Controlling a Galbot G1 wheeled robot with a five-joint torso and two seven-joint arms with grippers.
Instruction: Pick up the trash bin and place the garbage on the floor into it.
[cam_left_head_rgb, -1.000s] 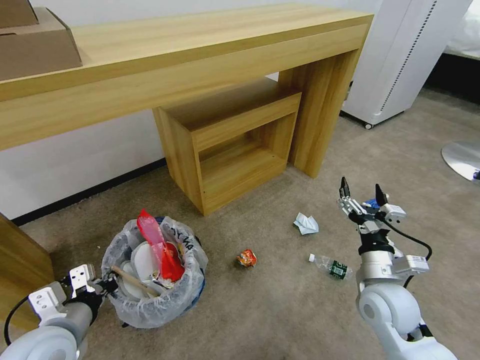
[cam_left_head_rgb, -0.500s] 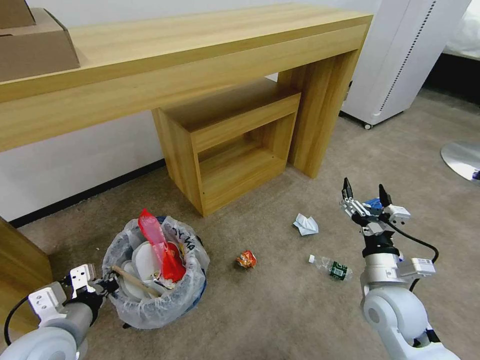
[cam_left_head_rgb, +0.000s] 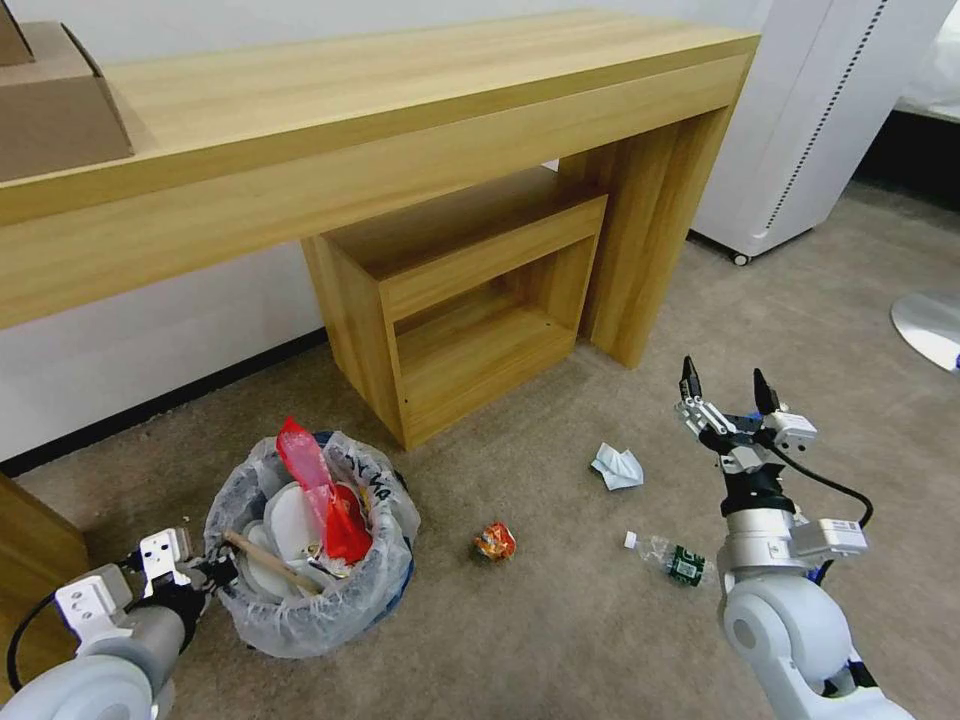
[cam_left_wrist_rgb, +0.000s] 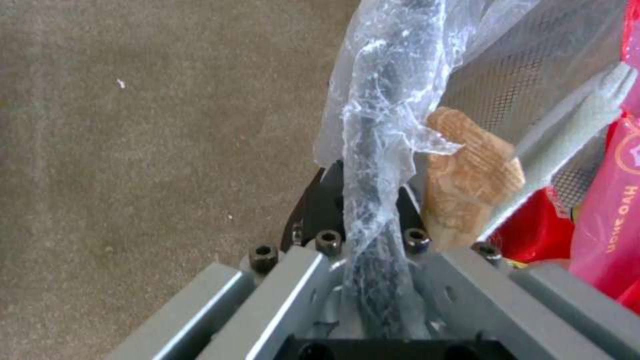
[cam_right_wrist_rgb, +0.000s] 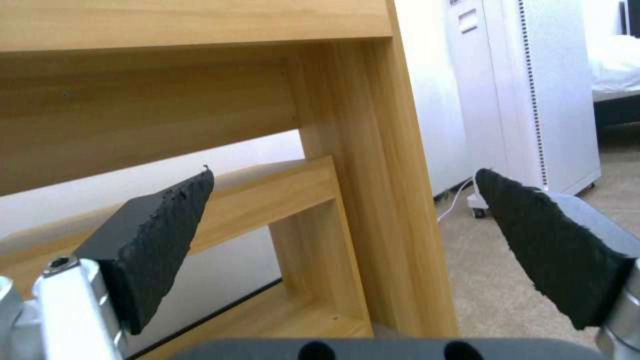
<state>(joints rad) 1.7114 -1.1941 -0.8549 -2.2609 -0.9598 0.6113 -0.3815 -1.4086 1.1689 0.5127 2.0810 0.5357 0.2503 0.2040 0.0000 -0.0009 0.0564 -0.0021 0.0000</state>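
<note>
The trash bin (cam_left_head_rgb: 310, 590) is a round blue bin lined with a crinkly whitish bag, at the lower left of the head view. It holds red wrappers (cam_left_head_rgb: 335, 510), white paper and a wooden stick (cam_left_head_rgb: 268, 560). My left gripper (cam_left_head_rgb: 212, 572) is shut on the bin's bag-covered rim (cam_left_wrist_rgb: 373, 165). On the floor (cam_left_head_rgb: 560, 640) lie pieces of garbage: a crumpled white paper (cam_left_head_rgb: 617, 466), an orange wrapper (cam_left_head_rgb: 494, 541) and a small green-labelled bottle (cam_left_head_rgb: 672, 558). My right gripper (cam_left_head_rgb: 728, 388) stands open above the carpet, right of the paper, fingertips up, nothing between them (cam_right_wrist_rgb: 343, 175).
A long wooden desk (cam_left_head_rgb: 400, 120) with a low open shelf unit (cam_left_head_rgb: 460, 300) stands behind the litter. A white cabinet on casters (cam_left_head_rgb: 800, 120) is at the back right, a metal disc base (cam_left_head_rgb: 930, 325) at the right edge, and wooden furniture (cam_left_head_rgb: 35, 560) at the left edge.
The whole picture has shifted slightly, so the camera moved. The bin and both grippers hold their places in view, while the floor litter sits a little lower.
</note>
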